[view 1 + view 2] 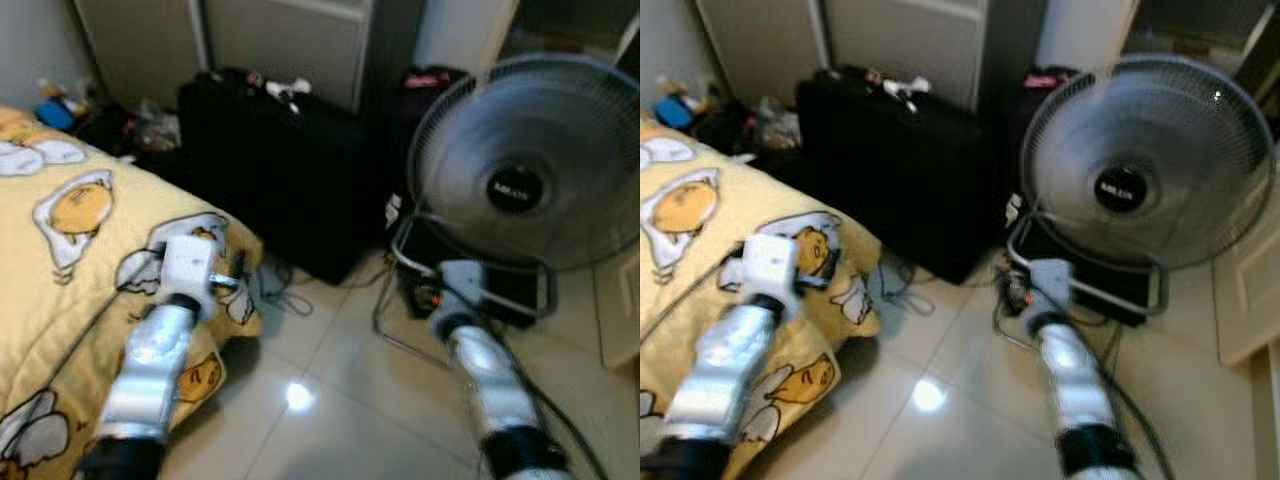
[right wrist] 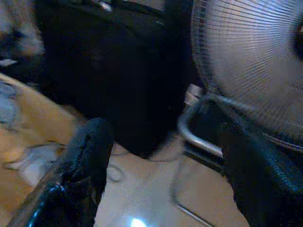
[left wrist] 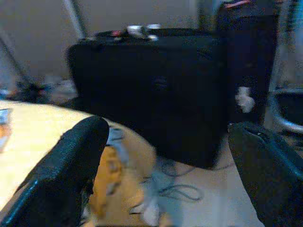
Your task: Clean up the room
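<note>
Left eye view | fan [image 1: 520, 165], suitcase [image 1: 275, 165], bed [image 1: 70, 260] ahead | both tools [image 3: 165, 156] [image 2: 161, 161] apart

Both arms were shiny silver cylinders w/ black collars near the elbow. Left arm [image 1: 150, 365] ended in a boxy white wrist block (small dark fittings). Right arm [image 1: 490, 385] had a grey one. Fingers [image 3: 66, 175] black, textured, rounded.

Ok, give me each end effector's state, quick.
Left end effector: open, holding nothing, over the bed corner.
Right end effector: open, holding nothing, facing the fan.
</note>
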Controlling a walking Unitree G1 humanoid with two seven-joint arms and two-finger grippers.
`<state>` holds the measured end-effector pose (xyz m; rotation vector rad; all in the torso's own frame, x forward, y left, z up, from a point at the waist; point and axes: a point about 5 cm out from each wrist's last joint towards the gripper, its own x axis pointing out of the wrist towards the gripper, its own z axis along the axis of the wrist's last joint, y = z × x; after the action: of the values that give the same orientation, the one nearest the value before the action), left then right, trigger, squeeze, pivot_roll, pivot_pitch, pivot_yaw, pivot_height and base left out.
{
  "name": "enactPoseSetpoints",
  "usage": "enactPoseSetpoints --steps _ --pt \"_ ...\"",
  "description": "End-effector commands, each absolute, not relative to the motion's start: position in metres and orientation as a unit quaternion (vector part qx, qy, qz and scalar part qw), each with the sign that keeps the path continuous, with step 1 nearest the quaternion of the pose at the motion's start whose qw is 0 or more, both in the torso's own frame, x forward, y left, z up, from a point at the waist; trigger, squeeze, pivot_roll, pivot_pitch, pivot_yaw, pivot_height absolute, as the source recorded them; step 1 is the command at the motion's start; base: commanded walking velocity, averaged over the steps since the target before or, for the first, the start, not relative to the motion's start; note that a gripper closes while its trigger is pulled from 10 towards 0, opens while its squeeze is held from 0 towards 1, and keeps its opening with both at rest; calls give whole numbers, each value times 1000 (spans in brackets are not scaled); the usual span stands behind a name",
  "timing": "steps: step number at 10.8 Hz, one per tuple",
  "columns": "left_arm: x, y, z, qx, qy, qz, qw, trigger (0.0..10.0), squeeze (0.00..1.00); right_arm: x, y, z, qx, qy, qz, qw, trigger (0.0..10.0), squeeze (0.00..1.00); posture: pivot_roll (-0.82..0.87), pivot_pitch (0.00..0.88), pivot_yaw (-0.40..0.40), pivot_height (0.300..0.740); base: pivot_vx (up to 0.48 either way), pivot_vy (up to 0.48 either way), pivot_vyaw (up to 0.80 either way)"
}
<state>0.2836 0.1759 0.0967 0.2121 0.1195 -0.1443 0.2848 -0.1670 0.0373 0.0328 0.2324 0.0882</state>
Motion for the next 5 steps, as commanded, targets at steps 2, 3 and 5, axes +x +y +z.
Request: enactPoseSetpoints --steps 2,3,5 --pt "285 179 99 111 57 -72 990 10000 992 292 -166 43 16 105 43 993 10000 0 -3 0 -33 740 285 0 -600" --pt "286 180 100 111 56 -71 990 10000 992 292 -167 43 14 106 43 993 10000 0 -6 0 -34 740 285 0 -763" --pt "287 183 101 112 56 -66 990 10000 992 292 -166 43 13 108 45 993 10000 0 -3 0 -43 740 285 0 -787"
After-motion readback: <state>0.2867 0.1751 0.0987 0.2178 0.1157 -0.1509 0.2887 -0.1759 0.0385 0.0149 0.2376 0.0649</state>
